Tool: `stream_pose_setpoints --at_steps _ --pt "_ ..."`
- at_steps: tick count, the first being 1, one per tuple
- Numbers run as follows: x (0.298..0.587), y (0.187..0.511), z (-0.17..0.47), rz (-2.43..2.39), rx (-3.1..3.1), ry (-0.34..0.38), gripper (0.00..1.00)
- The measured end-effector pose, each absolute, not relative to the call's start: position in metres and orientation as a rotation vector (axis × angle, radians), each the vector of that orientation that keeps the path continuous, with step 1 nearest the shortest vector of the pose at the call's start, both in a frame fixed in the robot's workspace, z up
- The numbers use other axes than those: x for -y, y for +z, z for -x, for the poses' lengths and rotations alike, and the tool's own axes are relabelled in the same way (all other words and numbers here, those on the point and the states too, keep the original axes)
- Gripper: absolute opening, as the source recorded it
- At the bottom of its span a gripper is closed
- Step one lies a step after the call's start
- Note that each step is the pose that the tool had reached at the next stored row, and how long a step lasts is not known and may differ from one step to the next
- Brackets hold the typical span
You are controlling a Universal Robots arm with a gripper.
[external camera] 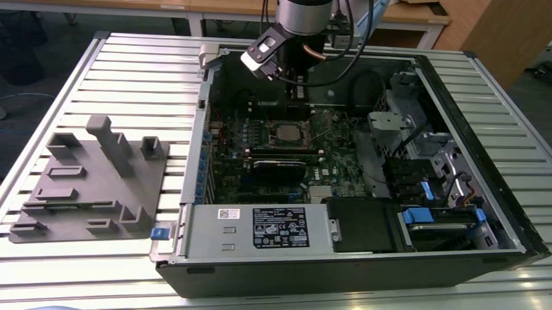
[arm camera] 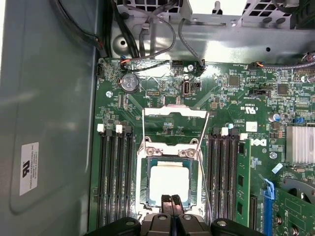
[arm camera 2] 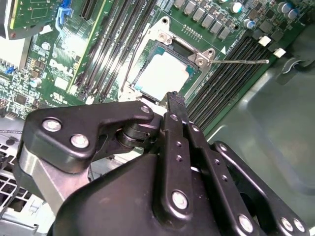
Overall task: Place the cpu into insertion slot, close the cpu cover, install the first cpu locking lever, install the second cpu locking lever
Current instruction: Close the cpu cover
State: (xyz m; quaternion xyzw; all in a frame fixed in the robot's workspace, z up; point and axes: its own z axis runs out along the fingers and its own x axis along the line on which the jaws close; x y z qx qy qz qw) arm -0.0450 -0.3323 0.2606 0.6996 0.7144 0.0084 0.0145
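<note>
Exterior view: pincer (external camera: 298, 97) is low inside the PC case (external camera: 345, 278), just far of the insertion slot (external camera: 289, 134).
First wrist view: cpu (arm camera: 168, 181) sits in the slot with the cpu cover (arm camera: 175, 114) open beyond it. Pincer tips are pressed together, empty, at the cpu's closest edge.
Second wrist view: locking lever (arm camera 2: 241, 61) juts out free.

Bits you couldn't really make out around the socket

In the first wrist view the gripper (arm camera: 173, 200) covered one edge of the cpu (arm camera: 169, 181) and was itself cut off by the picture's edge. Glare washed out the cpu's top in both wrist views, and the insertion slot (external camera: 285, 134) was too small for detail in the exterior view.
</note>
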Motion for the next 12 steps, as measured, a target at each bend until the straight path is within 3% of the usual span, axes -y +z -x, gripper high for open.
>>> stream_pose_setpoints --at_steps 12 --pt "0.3324 0.2607 0.0442 -2.177 -2.224 0.026 0.11"
